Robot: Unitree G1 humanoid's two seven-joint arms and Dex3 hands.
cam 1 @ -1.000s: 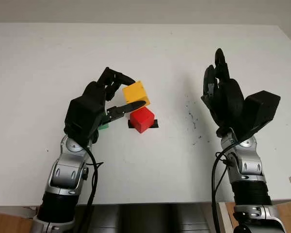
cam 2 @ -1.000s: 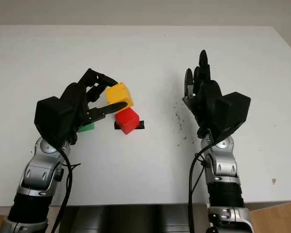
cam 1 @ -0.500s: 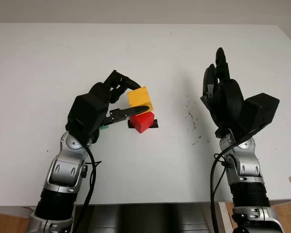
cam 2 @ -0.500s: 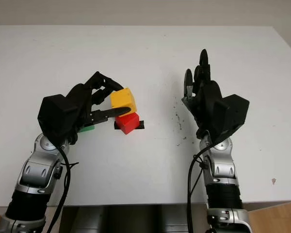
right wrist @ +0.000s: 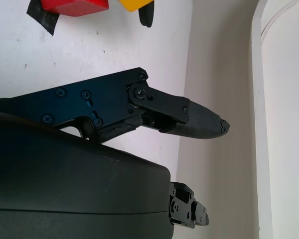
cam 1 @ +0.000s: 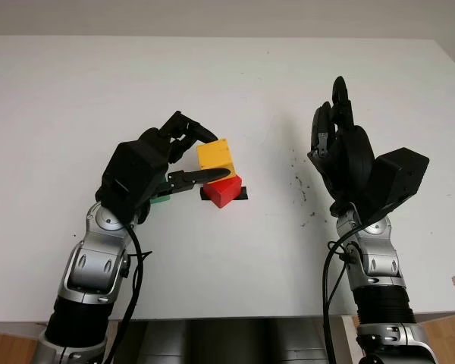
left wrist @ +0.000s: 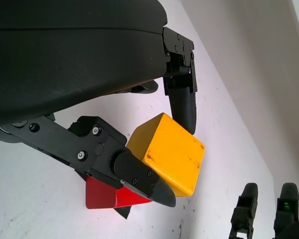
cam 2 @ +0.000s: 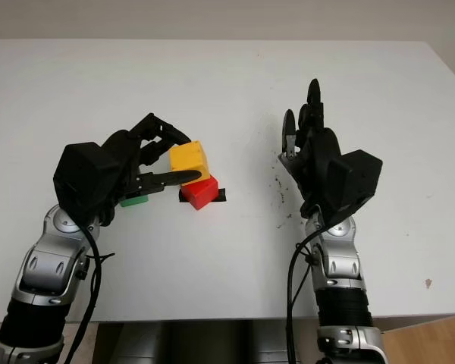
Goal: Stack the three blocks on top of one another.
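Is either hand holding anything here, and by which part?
The left hand grips the yellow block by opposite side faces, above the red block. The right hand, raised apart, is open.

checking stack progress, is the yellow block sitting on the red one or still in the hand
Still in the hand: the left hand grips the yellow block, tilted just above the red block; contact between them cannot be told.

Held block [cam 1: 214,154] above, perhaps touching, centre block [cam 1: 222,190], third block [cam 2: 134,200] to their left
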